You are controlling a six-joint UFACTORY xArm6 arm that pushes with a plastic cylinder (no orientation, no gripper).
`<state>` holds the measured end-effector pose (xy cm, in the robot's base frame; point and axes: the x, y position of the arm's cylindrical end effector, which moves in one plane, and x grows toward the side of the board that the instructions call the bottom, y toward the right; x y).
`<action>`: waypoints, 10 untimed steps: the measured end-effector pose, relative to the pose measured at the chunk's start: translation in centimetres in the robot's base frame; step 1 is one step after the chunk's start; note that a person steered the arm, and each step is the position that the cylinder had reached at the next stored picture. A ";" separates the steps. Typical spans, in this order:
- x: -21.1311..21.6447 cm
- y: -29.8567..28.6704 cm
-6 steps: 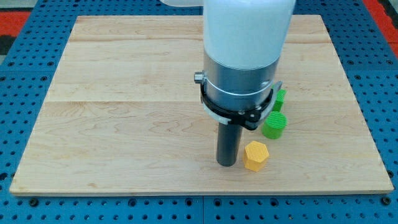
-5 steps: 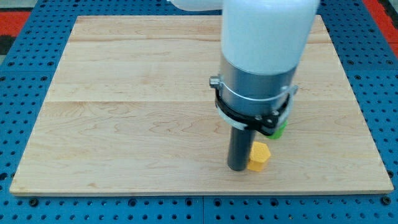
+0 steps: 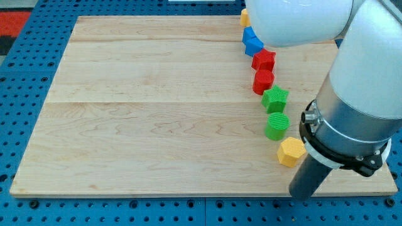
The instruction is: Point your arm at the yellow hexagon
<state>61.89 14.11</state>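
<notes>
Yellow hexagon block (image 3: 291, 152), a small plastic piece, sits on the pale wooden board (image 3: 144, 113) near its bottom edge at the view's right. In the camera view, the arm's dark rod comes down just to the right of and below it; my tip (image 3: 306, 195) rests by the board's bottom edge, near the hexagon but not clearly touching it. The arm carries no pincer, so no open or closed state shows. Above the hexagon a line of blocks runs toward the view's top: a green round ribbed block (image 3: 277, 125), a green star (image 3: 275, 98), a red cylinder-like block (image 3: 263, 81), a red star-like block (image 3: 264, 60), a blue block (image 3: 252, 41), and an orange-yellow block (image 3: 244, 17) partly hidden by the white arm housing (image 3: 295, 22).
</notes>
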 end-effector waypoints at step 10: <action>-1.8 15.6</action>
<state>60.05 29.72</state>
